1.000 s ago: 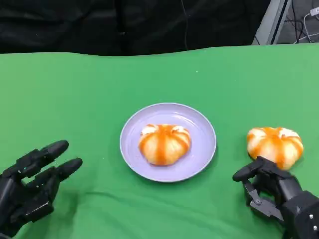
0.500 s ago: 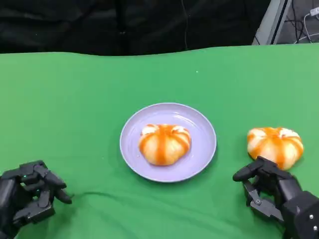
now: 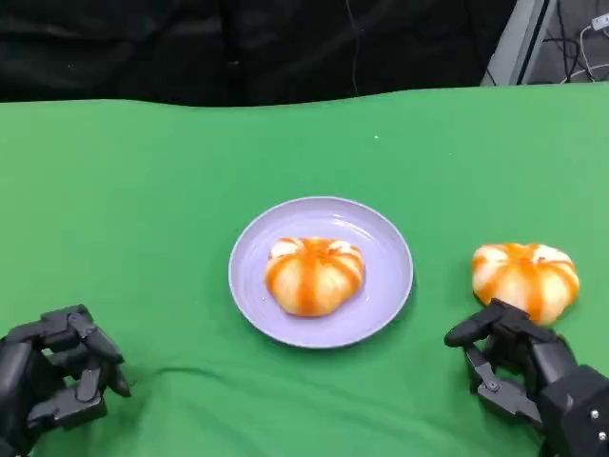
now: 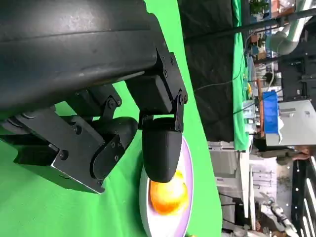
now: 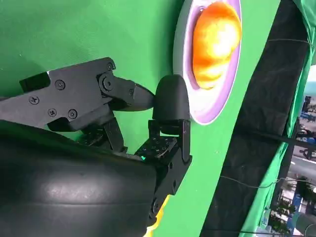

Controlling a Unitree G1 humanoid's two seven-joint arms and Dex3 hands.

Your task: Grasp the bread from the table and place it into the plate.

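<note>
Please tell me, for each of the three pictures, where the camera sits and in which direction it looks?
Head view: high on the robot, looking down at the green table; left hand and right hand show low.
Left wrist view: behind the left hand, facing the plate.
Right wrist view: behind the right hand, facing the same plate.
Shared: all three show the plate with bread on it.

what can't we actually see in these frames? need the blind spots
- Bread on the table: in the head view its near edge is hidden by the right hand, so contact can't be judged.
- Bread on the plate: in the left wrist view, partly covered by a finger of the left hand.
- Plate: cut by the frame edge in the right wrist view.
</note>
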